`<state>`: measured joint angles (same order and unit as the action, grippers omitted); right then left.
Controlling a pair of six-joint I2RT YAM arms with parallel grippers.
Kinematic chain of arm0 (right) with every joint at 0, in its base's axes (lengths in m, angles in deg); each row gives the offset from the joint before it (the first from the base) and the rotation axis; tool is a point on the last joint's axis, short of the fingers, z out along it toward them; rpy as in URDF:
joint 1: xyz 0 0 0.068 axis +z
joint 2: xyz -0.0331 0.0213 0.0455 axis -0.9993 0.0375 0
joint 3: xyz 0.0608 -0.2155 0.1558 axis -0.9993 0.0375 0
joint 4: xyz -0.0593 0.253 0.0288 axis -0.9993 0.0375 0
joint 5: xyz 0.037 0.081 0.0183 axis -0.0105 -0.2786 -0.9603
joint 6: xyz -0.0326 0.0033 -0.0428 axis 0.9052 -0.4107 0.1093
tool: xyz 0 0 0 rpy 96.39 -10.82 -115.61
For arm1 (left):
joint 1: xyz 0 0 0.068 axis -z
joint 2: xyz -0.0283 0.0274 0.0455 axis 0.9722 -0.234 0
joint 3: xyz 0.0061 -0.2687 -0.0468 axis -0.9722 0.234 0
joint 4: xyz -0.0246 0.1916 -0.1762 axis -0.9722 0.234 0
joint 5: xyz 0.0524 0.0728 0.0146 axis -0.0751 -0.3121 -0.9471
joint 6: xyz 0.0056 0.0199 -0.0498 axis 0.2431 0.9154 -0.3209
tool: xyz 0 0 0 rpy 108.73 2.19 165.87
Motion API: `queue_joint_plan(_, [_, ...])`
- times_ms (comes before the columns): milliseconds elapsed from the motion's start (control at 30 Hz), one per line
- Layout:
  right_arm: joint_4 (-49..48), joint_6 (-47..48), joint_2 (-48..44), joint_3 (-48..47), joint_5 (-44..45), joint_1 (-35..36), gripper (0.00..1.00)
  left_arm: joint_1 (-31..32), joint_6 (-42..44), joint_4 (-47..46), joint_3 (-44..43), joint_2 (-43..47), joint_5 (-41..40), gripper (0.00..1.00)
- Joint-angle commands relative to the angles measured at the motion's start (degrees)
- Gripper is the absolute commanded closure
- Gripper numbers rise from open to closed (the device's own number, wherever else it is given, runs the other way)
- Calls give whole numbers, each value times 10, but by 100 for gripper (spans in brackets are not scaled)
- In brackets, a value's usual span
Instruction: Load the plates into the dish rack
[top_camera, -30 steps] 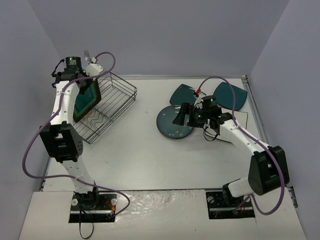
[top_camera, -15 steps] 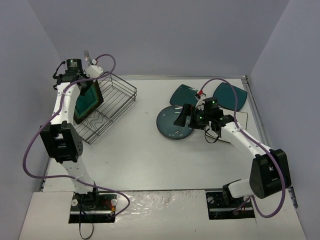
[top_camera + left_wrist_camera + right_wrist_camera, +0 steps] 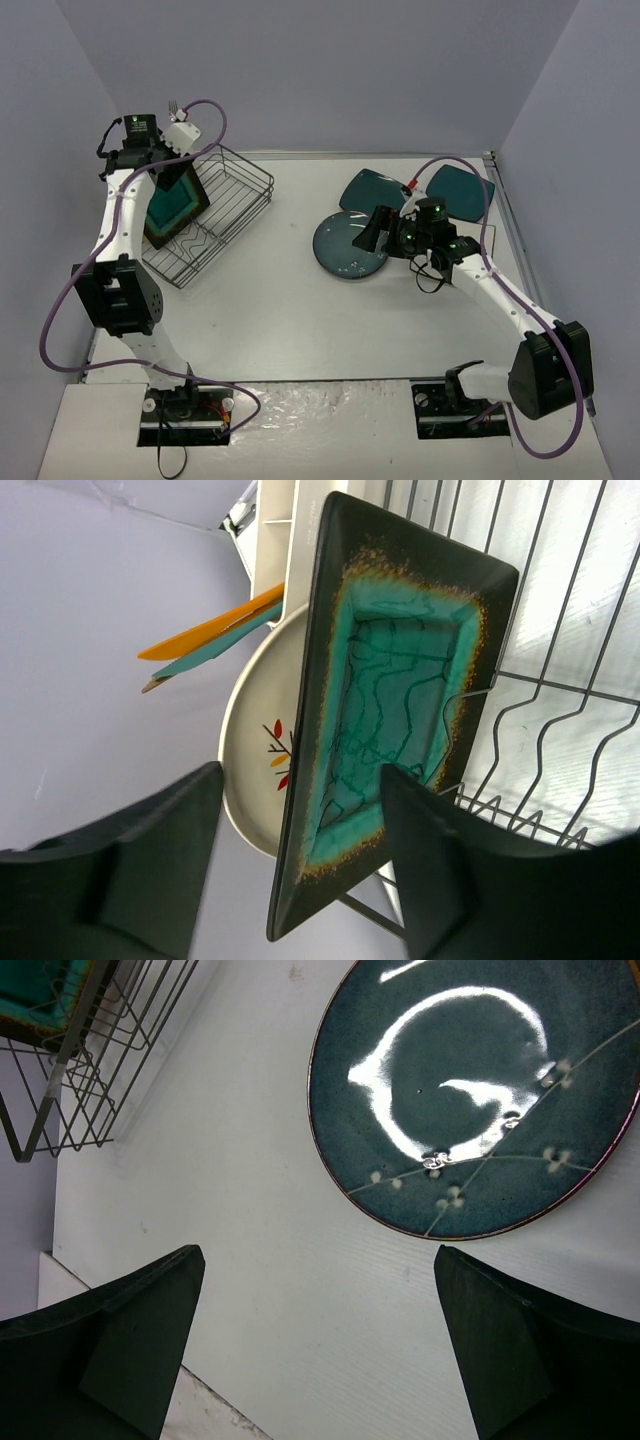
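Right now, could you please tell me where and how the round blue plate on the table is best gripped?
Grip its rim on the edge nearest the right gripper, probably. The round blue plate lies flat on the table and is shallow, so only the rim offers the open jaws a pinch.

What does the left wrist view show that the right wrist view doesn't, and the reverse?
Only the left wrist view shows the cream twig-motif plate standing behind the brown-rimmed teal square plate, and the orange and teal utensils poking out beyond them. Only the right wrist view shows the round grey-blue plate lying flat on the table. Both show the black wire dish rack. The right wrist view also catches a teal sliver inside it at its top-left corner, likely that same square plate.
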<state>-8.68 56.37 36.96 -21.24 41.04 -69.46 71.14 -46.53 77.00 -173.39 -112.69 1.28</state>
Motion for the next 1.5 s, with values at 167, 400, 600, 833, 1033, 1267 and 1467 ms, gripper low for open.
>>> queue_joint_plan(167, [-16, -41, -79, 29, 93, -8, 4, 18, -137, -43, -6, 113, -17, 7])
queue_joint_plan(400, [-11, -63, -114, 69, 120, -43, 3, 66, -323, 2, 20, 212, -58, 3])
queue_joint_plan(600, [-24, -56, -94, 83, 93, -59, 5, 90, -520, 34, 115, 319, 11, 3])
queue_joint_plan(833, [-113, -61, -11, 99, 60, -62, 11, 144, -648, 9, 263, 418, 85, 3])
queue_joint_plan(1033, [-164, -68, 79, 86, 60, -62, 11, 181, -662, 16, 312, 448, 103, 3])
queue_joint_plan(1267, [-201, -80, 174, 60, 71, -61, 11, 182, -664, 15, 348, 461, 113, 3])
queue_joint_plan(1467, [-258, -125, 238, 54, 69, -60, 13, 184, -686, 22, 367, 456, 141, 3])
